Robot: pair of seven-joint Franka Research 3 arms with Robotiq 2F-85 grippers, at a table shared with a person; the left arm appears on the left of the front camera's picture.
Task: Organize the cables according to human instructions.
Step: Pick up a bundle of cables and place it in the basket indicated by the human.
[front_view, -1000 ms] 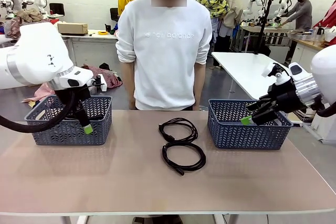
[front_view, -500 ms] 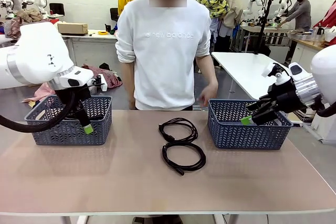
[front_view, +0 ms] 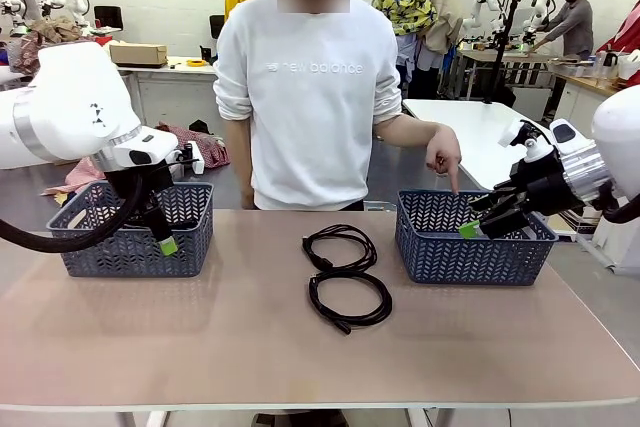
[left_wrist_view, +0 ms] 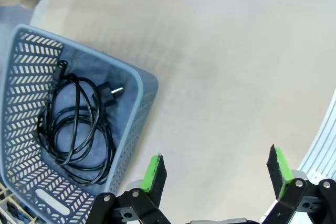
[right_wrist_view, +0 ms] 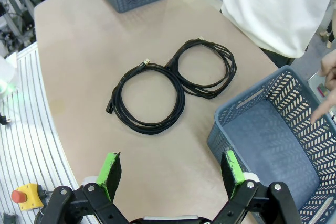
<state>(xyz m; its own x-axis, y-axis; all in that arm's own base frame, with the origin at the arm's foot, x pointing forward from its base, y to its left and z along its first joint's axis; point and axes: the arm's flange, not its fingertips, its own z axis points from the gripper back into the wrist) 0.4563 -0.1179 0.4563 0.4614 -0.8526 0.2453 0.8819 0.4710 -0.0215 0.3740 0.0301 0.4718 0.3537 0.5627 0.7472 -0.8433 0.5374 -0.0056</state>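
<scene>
The person's forefinger [front_view: 452, 183] is pointing down into the right basket [front_view: 470, 259], and everything here is being placed from that basket. The right hand [right_wrist_view: 172, 174] is hovering over the basket's right end, jaws spread wide and holding nothing. Two cables are lying on the desk [front_view: 200, 347] just beside the basket's left wall: the far coil [front_view: 345, 269] and the near coil [front_view: 350, 322], touching each other where their loops meet. Well apart from the basket, beyond those coils, the left basket [front_view: 135, 249] is holding a third cable [left_wrist_view: 79, 124]. The left hand [left_wrist_view: 215, 171] is hanging above it, equally wide open and empty.

Several things are threatening to go wrong. Because the coils are touching, lifting one is likely to drag the other along. The cords are thin, smooth and springy, so pinching a single strand risks the loops spilling open. A dangling plug could be catching in the basket's herringbone lattice. The forefinger is also sitting close to the right hand, so a hasty move risks a knock.

The baskets are looking like rigid grey-blue plastic; the desk is matte beige.
</scene>
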